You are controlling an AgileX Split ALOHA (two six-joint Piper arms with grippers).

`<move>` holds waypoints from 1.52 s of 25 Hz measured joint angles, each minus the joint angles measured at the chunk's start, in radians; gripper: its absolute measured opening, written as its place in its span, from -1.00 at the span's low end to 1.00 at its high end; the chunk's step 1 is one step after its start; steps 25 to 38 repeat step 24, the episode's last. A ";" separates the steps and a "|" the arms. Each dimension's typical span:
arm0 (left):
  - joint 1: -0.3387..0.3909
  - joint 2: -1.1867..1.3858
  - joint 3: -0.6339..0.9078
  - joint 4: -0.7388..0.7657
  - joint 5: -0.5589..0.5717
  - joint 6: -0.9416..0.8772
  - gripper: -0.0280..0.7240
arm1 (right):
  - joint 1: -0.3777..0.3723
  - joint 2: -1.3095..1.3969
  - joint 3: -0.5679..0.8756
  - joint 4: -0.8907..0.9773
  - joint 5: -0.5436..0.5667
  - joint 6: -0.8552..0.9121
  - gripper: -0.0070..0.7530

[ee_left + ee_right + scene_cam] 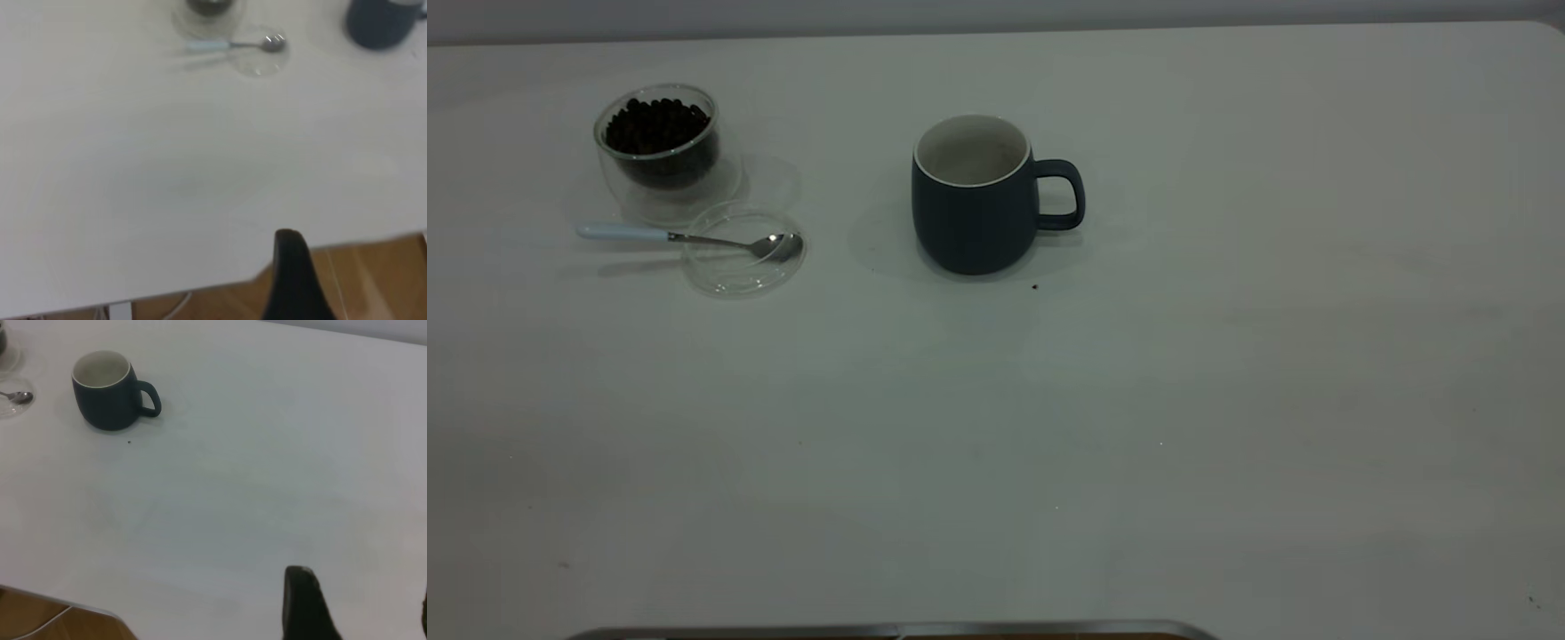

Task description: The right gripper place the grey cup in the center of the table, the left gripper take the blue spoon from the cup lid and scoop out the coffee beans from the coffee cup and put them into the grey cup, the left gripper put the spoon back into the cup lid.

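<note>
The grey cup [974, 200], a dark mug with a pale inside, stands upright near the table's middle with its handle pointing right; it also shows in the wrist views [380, 23] [107, 393]. Far left, a glass coffee cup [660, 142] holds dark beans. In front of it lies the clear cup lid [743, 249] with the blue-handled spoon [685, 237] resting bowl-down in it. Neither gripper appears in the exterior view. My left gripper [357, 267] hangs open over the table's near edge, far from the spoon [230, 45]. My right gripper [360, 600] is open and empty, well away from the cup.
A single dark bean [1035, 287] lies on the white table [1138, 400] just in front of the grey cup. A metal edge [889, 631] runs along the bottom of the exterior view. Wooden floor [373, 280] shows past the table's near edge.
</note>
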 joint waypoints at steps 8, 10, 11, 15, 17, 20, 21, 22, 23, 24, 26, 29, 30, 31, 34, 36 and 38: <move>0.046 -0.008 0.000 0.000 0.002 0.000 0.55 | 0.000 0.000 0.000 0.000 0.000 0.000 0.21; 0.046 -0.008 0.000 0.000 0.002 0.000 0.55 | 0.000 0.000 0.000 0.000 0.000 0.000 0.21; 0.046 -0.008 0.000 0.000 0.002 0.000 0.55 | 0.000 0.000 0.000 0.000 0.000 0.000 0.21; 0.046 -0.008 0.000 0.000 0.002 0.000 0.55 | 0.000 0.000 0.000 0.000 0.000 0.000 0.21; 0.046 -0.008 0.000 0.000 0.002 0.000 0.55 | 0.000 0.000 0.000 0.000 0.000 0.000 0.21; 0.046 -0.008 0.000 0.000 0.002 0.000 0.55 | 0.000 0.000 0.000 0.000 0.000 0.000 0.21; 0.046 -0.008 0.000 0.000 0.002 0.000 0.55 | 0.000 0.000 0.000 0.000 0.000 0.000 0.21; 0.046 -0.008 0.000 0.000 0.002 0.000 0.55 | 0.000 0.000 0.000 0.000 0.000 0.000 0.21; 0.046 -0.008 0.000 0.000 0.002 0.000 0.55 | 0.000 0.000 0.000 0.000 0.000 0.000 0.21; 0.046 -0.008 0.000 0.000 0.002 0.000 0.55 | 0.000 0.000 0.000 0.000 0.000 0.000 0.21; 0.046 -0.008 0.000 0.000 0.002 0.000 0.55 | 0.000 0.000 0.000 0.000 0.000 0.000 0.21; 0.046 -0.008 0.000 0.000 0.002 0.000 0.55 | 0.000 0.000 0.000 0.000 0.000 0.000 0.21; 0.046 -0.008 0.000 0.000 0.002 0.000 0.55 | 0.000 0.000 0.000 0.000 0.000 0.000 0.21; 0.046 -0.008 0.000 0.000 0.002 0.000 0.55 | 0.000 0.000 0.000 0.000 0.000 0.000 0.21; 0.046 -0.008 0.000 0.000 0.002 0.000 0.55 | 0.000 0.000 0.000 0.000 0.000 0.000 0.21; 0.046 -0.008 0.000 0.000 0.002 0.000 0.55 | 0.000 0.000 0.000 0.000 0.000 0.000 0.21; 0.046 -0.008 0.000 0.000 0.002 0.000 0.55 | 0.000 0.000 0.000 0.000 0.000 0.000 0.21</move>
